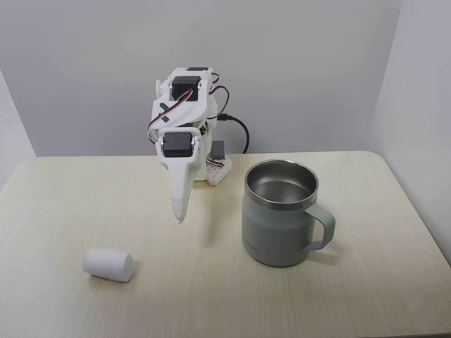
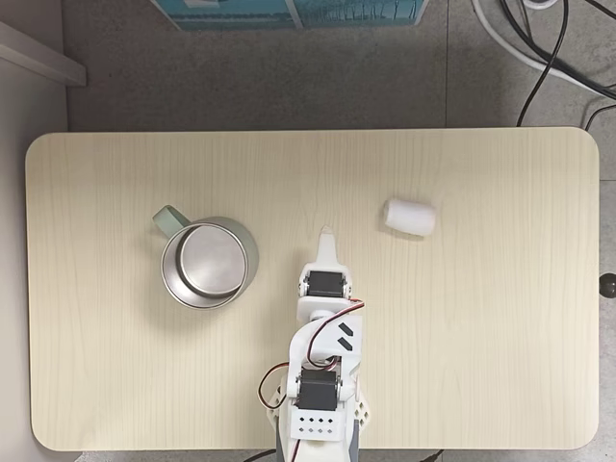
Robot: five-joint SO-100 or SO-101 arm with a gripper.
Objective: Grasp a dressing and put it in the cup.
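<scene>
The dressing (image 1: pixel 108 264) is just lying on its side on the table (image 1: pixel 366 296), near the front left in a fixed view looking at the arm, nothing touching it. The gripper (image 1: pixel 180 217) hangs above the tabletop further back and to the right, fingers pressed together, holding nothing. The cup (image 1: pixel 280 211) stands upright well off to the right, handle pointing right, looks empty inside.

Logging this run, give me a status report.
Gripper empty, fingers together, above table. Dressing lying loose, apart from cup. Nothing between them.
</scene>
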